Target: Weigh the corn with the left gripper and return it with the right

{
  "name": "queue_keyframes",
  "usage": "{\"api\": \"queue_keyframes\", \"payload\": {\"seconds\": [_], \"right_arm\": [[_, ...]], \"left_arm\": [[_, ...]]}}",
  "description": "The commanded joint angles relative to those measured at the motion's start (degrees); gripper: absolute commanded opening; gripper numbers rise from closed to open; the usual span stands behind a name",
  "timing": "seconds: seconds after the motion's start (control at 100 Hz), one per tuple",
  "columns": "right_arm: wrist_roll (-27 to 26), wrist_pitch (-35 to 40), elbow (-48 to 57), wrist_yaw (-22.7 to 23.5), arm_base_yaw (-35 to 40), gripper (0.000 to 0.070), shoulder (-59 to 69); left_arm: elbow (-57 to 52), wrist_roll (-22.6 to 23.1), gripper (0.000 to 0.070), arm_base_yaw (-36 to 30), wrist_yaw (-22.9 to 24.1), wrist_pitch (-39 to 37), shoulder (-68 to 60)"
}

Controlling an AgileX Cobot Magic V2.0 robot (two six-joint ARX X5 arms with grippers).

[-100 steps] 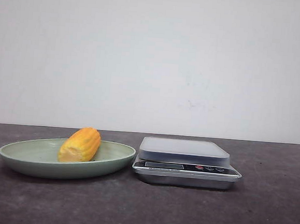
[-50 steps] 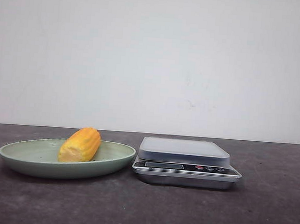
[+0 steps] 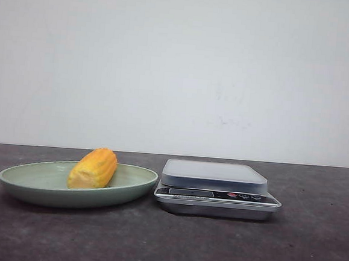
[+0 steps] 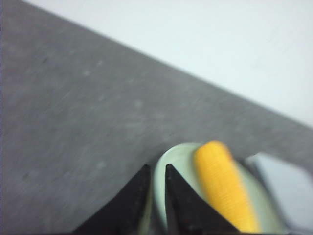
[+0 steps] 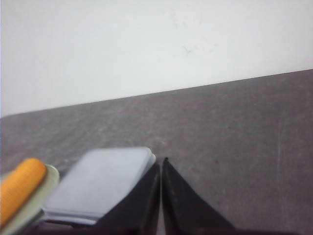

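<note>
The corn point(image 3: 93, 168), a short yellow-orange cob with a paler cut end, lies in the green plate point(image 3: 13, 181) at the left of the table. A silver kitchen scale point(image 3: 214, 175) stands just right of the plate, its platform bare. Neither gripper shows in the front view. In the left wrist view my left gripper point(image 4: 157, 167) hangs above the table short of the plate's rim point(image 4: 178, 155), its jaws a narrow gap apart and empty, with the corn point(image 4: 222, 186) beyond. My right gripper point(image 5: 161, 161) is shut and empty, beside the scale point(image 5: 105, 178).
The dark grey table runs back to a plain white wall. In the right wrist view the corn point(image 5: 17, 188) and the plate's rim point(image 5: 49, 183) show past the scale. The scale's display and buttons point(image 3: 242, 196) face the front.
</note>
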State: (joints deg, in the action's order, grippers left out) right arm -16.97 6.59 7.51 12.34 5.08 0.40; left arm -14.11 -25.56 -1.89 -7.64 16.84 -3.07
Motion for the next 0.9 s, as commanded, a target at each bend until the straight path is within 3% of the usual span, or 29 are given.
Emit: {"api": "queue_keyframes", "payload": {"seconds": [0.0, 0.2, 0.38, 0.54, 0.73, 0.89], "right_arm": [[-0.72, 3.32, 5.01, 0.20, 0.02, 0.0000, 0.33], [3.74, 13.49, 19.98, 0.42, 0.02, 0.0000, 6.34], [8.02, 18.69, 36.59, 1.18, 0.02, 0.0000, 15.96], [13.33, 25.64, 52.30, 1.11, 0.02, 0.0000, 26.80], [13.57, 28.85, 62.31, 1.20, 0.02, 0.0000, 34.80], [13.27, 28.57, 62.77, 1.40, 0.02, 0.0000, 35.54]], "left_arm": [[-6.32, -0.39, 0.0006, 0.04, -0.48, 2.51, -2.43], [-24.63, 4.74, 0.0005, 0.04, -2.10, 11.96, -13.73], [-37.18, 13.07, 0.0004, 0.04, -2.12, 10.93, -23.98], [-48.13, 13.51, 0.0004, 0.00, -5.20, 13.11, -33.00], [-58.51, 13.53, 0.0007, -0.87, -8.83, 19.85, -39.89], [-59.45, 13.53, 0.0167, -1.90, -8.96, 20.22, -40.35]]}}
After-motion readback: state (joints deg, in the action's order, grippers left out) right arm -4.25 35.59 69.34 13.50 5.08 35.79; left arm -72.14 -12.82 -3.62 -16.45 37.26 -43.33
